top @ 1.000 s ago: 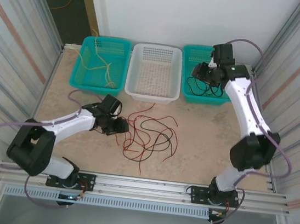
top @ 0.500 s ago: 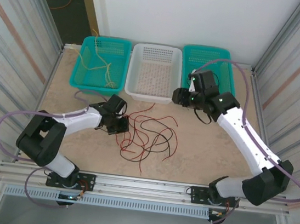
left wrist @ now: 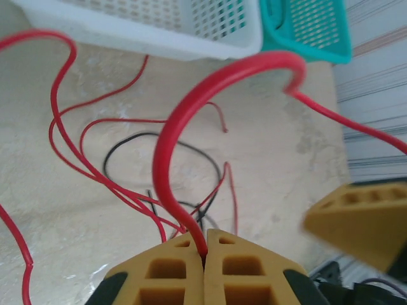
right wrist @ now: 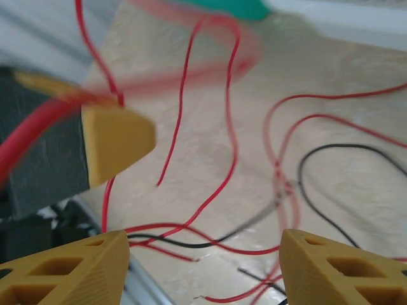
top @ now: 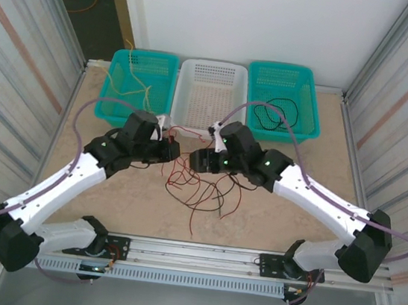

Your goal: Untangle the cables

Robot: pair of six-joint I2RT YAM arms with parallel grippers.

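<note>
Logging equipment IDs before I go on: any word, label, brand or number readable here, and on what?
None readable: no text shows on the left teal basket, the white basket, the right teal basket, the red cable, the left arm or the right arm.

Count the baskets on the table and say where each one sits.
3, in a row along the table's far edge: the left teal basket, the white basket in the middle, the right teal basket. None seems hidden.
</note>
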